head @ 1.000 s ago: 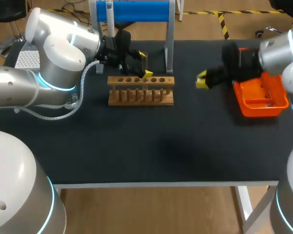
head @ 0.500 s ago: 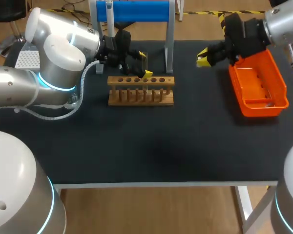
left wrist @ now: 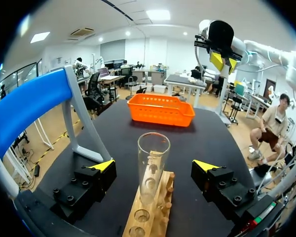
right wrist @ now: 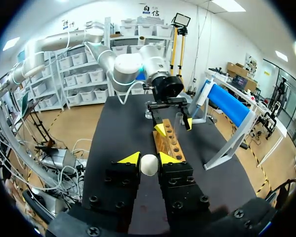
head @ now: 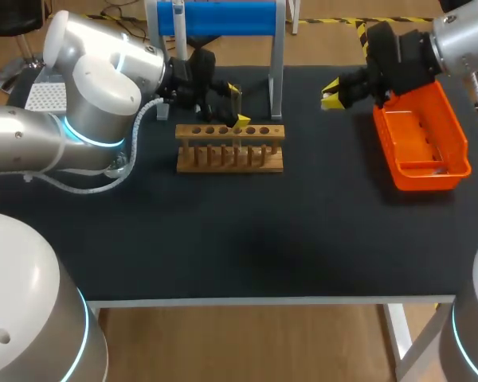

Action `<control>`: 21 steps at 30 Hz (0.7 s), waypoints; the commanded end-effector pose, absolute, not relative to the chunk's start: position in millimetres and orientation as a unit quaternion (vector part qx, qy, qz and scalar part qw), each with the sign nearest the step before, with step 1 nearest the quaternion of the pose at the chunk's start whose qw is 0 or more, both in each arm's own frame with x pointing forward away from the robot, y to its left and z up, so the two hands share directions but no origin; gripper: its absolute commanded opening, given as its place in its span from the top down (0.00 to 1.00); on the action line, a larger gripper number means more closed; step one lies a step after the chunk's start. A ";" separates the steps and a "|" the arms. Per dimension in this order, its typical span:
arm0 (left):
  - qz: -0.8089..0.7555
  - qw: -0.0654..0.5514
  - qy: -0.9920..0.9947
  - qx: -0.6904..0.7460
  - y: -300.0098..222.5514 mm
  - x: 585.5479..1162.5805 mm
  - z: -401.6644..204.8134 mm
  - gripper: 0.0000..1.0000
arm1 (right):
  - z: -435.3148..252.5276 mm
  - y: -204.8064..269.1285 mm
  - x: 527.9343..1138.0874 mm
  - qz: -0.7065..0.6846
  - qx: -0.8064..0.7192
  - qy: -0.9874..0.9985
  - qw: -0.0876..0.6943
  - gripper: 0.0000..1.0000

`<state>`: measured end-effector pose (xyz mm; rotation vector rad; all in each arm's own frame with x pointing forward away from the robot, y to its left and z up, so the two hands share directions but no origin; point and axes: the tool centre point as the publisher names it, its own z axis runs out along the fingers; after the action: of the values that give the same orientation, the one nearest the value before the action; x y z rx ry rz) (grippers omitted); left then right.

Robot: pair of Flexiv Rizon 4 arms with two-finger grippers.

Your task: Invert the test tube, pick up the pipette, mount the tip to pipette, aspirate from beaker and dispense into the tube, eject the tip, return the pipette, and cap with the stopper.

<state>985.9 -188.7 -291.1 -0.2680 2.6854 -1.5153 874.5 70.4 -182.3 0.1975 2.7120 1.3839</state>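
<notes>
One arm has moved: the right gripper (head: pixel 330 92), a second ago low between the wooden rack (head: pixel 229 150) and the orange basket (head: pixel 421 169), now sits in the frame's upper right, unmoved for the last half second. It is clenched on a white stopper (right wrist: pixel 149 164), so capping looks next. The left gripper (head: pixel 237 105) stays released, its fingers flanking the test tube (left wrist: pixel 153 163). The tube is clear glass, upright and mouth up, standing in the rack at upper centre-left.

Right fingers (head: pixel 330 85) have moved upward at the orange basket's (head: pixel 421 135) side
</notes>
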 end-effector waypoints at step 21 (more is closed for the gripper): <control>-0.485 0.004 0.871 -0.074 -199.1 992.5 -302.9 0.00 | -180.4 69.4 873.7 0.451 0.064 0.889 0.044 1.00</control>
<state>992.0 -198.7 -302.1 -0.2330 2.7300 -1.5190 873.9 70.0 -181.8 0.1965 2.7120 1.3845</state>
